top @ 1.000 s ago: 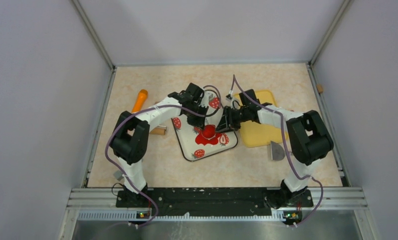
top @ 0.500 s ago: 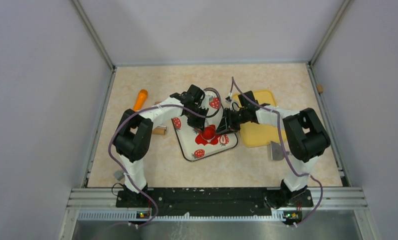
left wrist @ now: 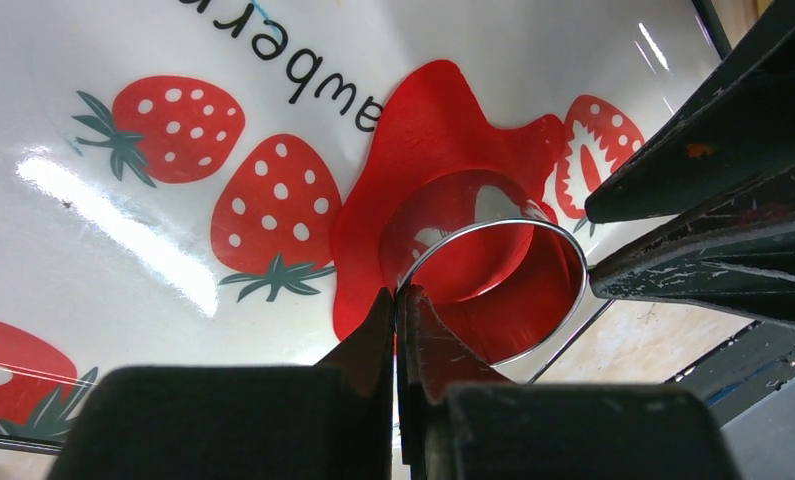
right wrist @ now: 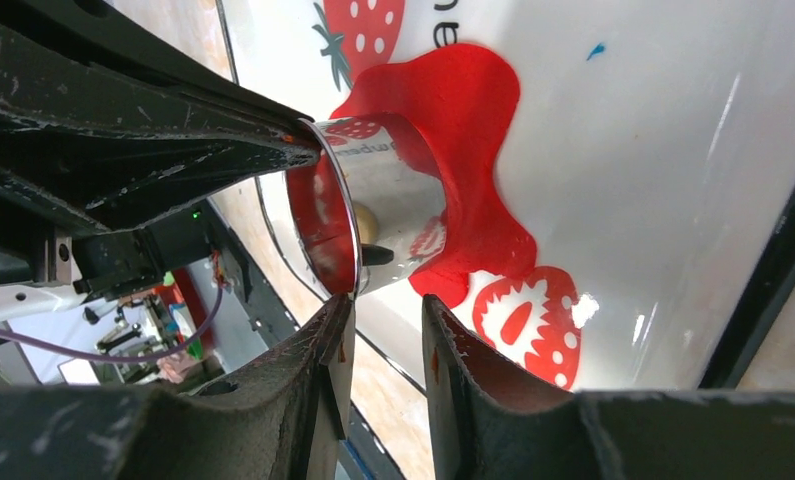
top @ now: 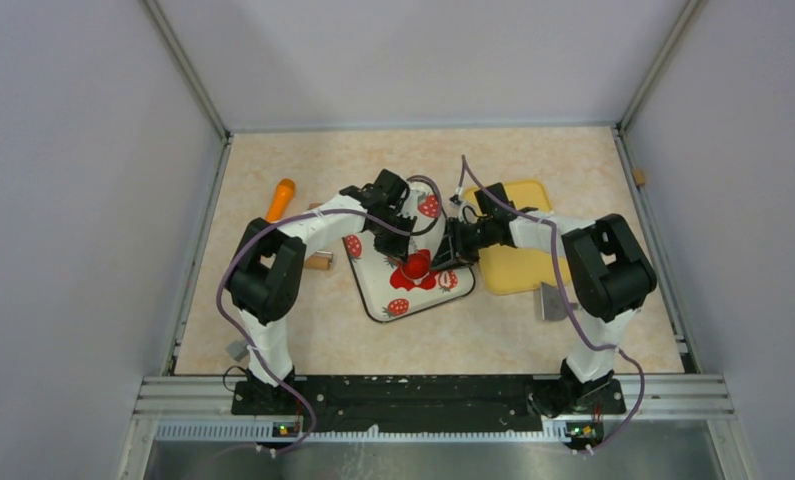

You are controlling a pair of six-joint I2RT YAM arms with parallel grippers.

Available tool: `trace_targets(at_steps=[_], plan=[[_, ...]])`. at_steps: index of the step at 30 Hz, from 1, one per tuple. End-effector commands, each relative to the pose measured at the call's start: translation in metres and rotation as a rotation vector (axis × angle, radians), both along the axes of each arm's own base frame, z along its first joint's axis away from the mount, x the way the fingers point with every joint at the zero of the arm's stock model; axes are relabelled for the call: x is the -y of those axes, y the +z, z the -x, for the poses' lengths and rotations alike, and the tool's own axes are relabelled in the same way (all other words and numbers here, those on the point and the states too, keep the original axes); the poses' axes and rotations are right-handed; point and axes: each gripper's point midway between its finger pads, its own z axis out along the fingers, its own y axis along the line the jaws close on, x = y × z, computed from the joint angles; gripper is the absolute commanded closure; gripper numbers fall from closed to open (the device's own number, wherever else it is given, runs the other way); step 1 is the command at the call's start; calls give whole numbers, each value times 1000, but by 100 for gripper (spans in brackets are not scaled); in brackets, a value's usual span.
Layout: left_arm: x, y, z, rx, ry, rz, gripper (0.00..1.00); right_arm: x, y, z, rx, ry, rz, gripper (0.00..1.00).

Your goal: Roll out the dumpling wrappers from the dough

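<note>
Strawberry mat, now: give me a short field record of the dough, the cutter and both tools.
dough: flattened irregular red dough, lying on white strawberry-print mat
cutter: shiny metal ring cutter, set on the dough
left tool: shut on the cutter's rim
right tool: jaws apart, one fingertip at the cutter's rim, no grip visible

Site type: robotics lab test cell.
Indicators:
- Plain grey wall panels (top: 73,200) enclose work area on three sides.
- Aluminium profile frame (top: 188,75) at corners and along near edge.
- Left arm (top: 273,270) and right arm (top: 603,265), white-and-black, bolted to black base plate (top: 423,395).
- Purple cables (top: 218,300) run loose along arms.
- Beige marbled tabletop (top: 303,330) as work surface.
- Right wrist view: small, indistinct equipment and wiring (right wrist: 143,325) beyond table edge.
</note>
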Motion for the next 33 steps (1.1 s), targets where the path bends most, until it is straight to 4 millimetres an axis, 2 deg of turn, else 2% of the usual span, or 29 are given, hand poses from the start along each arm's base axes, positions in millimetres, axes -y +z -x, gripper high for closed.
trace_targets(at_steps=[1,5,10,13,17,24,33], plan=[[-1,-3,-3,11,0,-7,100,-19,18,-7,54,58,-86,68],[-2,-6,-2,9,-2,-15,100,-24,25,-4,39,79,-149,67],[-3,-8,-2,-2,-5,-26,100,-21,13,-5,27,60,-101,66],[-4,-10,-1,0,-5,-28,100,-14,-3,-9,29,38,-27,71],[-5,-12,0,-3,-5,-34,100,-12,-13,-8,13,39,-8,74],[-14,-30,4,6,19,-51,100,-6,-31,-5,-17,26,41,100],[-31,-42,2,147,124,13,100,2,-53,-3,-15,35,121,100]])
